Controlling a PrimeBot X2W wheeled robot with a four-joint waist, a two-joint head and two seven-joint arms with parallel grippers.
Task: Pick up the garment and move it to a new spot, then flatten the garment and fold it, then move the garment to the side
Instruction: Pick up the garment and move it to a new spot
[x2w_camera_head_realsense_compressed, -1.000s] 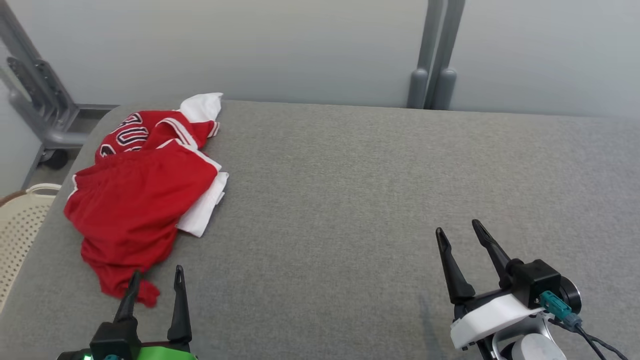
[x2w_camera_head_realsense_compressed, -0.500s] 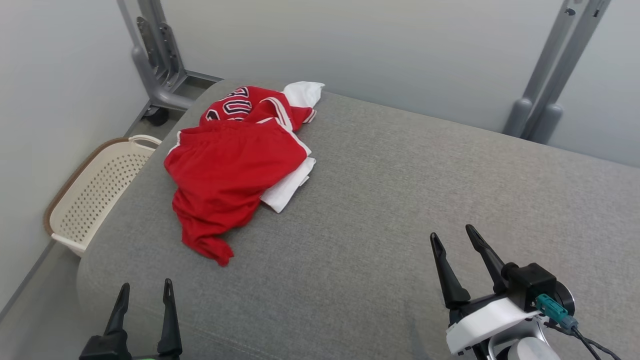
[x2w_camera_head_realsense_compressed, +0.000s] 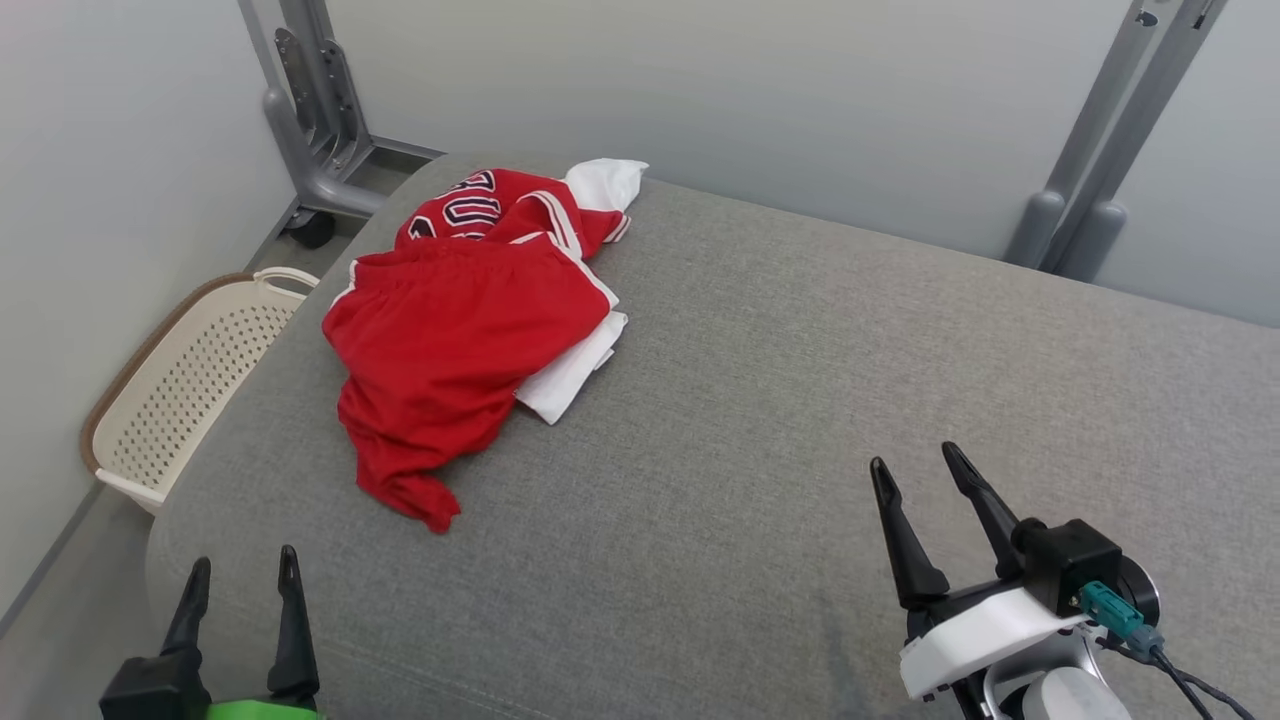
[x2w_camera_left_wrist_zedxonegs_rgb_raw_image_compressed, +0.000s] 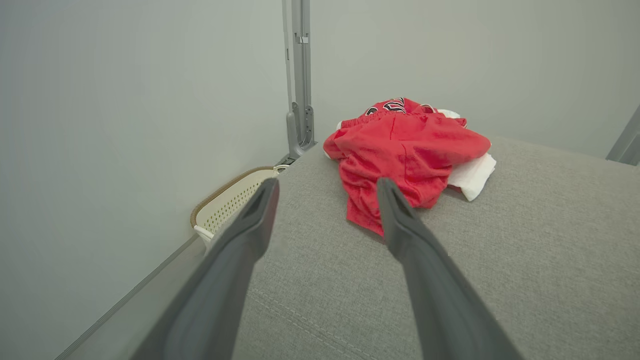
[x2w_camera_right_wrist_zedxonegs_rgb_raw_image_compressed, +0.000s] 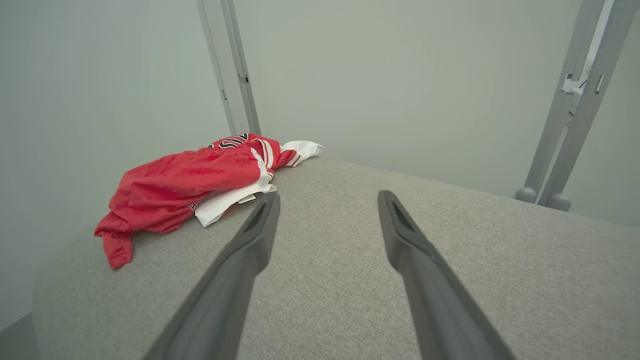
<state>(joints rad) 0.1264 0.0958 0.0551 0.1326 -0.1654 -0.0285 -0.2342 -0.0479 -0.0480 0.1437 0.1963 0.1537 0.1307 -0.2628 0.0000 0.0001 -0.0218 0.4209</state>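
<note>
Down on the floor at the far left, tucked against the padded grey surface (x2w_camera_head_realsense_compressed: 760, 420), you've got a cream perforated laundry basket (x2w_camera_head_realsense_compressed: 170, 400), probably where the clothes come from. Next over, your left gripper (x2w_camera_head_realsense_compressed: 244, 560) sits at the near-left corner with its fingers spread apart and nothing between them, pointing roughly toward the heap, so I'd guess it's lined up for the first grab. The red garment (x2w_camera_head_realsense_compressed: 450, 340) is crumpled near the far-left corner, close to the edge, with a tail of fabric trailing toward you. There's dark lettering on the back part and a white cloth (x2w_camera_head_realsense_compressed: 565, 380) poking out from under its right side, so watch you don't pinch both layers. It's well apart from both grippers, so nothing's been picked up yet. The whole middle is bare, which looks like the obvious spot for flattening. Over on the right, your right gripper (x2w_camera_head_realsense_compressed: 914, 458) hovers near the front edge, fingers also wide apart and empty. Grey metal posts (x2w_camera_head_realsense_compressed: 1100, 150) stand behind.
</note>
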